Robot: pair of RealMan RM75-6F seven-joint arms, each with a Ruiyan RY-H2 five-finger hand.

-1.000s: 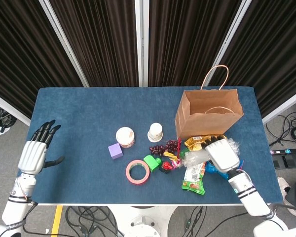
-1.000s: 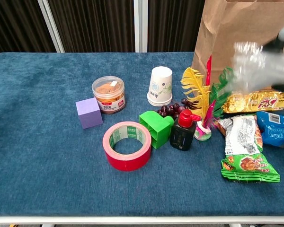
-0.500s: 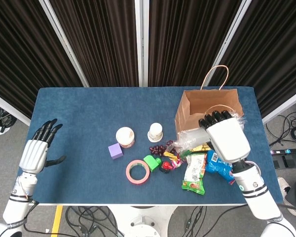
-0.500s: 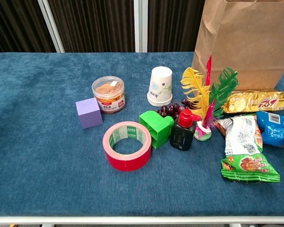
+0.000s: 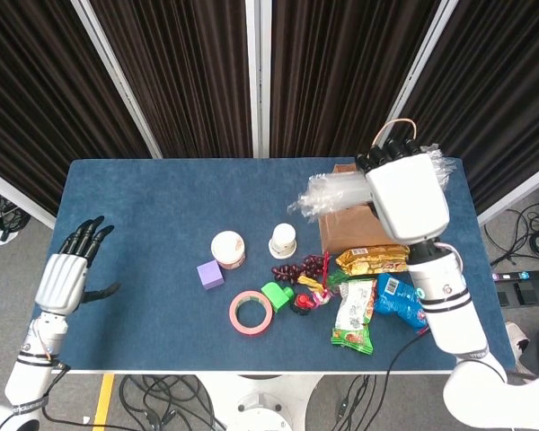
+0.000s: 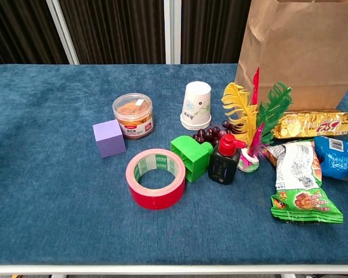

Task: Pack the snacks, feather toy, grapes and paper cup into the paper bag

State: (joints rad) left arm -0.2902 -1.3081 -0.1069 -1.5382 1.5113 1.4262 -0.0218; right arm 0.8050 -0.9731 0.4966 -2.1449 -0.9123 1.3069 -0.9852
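My right hand (image 5: 406,190) is raised above the brown paper bag (image 5: 349,231) (image 6: 296,52), gripping a clear plastic snack packet (image 5: 331,192) that sticks out to the left. On the table by the bag lie a gold snack (image 5: 372,260) (image 6: 314,124), a green-and-white snack (image 5: 352,315) (image 6: 299,184) and a blue snack (image 5: 400,300) (image 6: 339,158). The feather toy (image 6: 256,121), dark grapes (image 5: 298,268) (image 6: 210,134) and upside-down paper cup (image 5: 283,240) (image 6: 196,105) stand left of the bag. My left hand (image 5: 67,273) hovers open at the table's left edge.
A lidded snack jar (image 6: 133,115), a purple cube (image 6: 109,138), a red tape roll (image 6: 156,178), a green block (image 6: 191,157) and a small black bottle with a red cap (image 6: 224,160) lie mid-table. Dark curtains hang behind.
My right hand has lifted the clear packet from the snack pile and carried it up and back, over the bag's top. The left hand stayed put.
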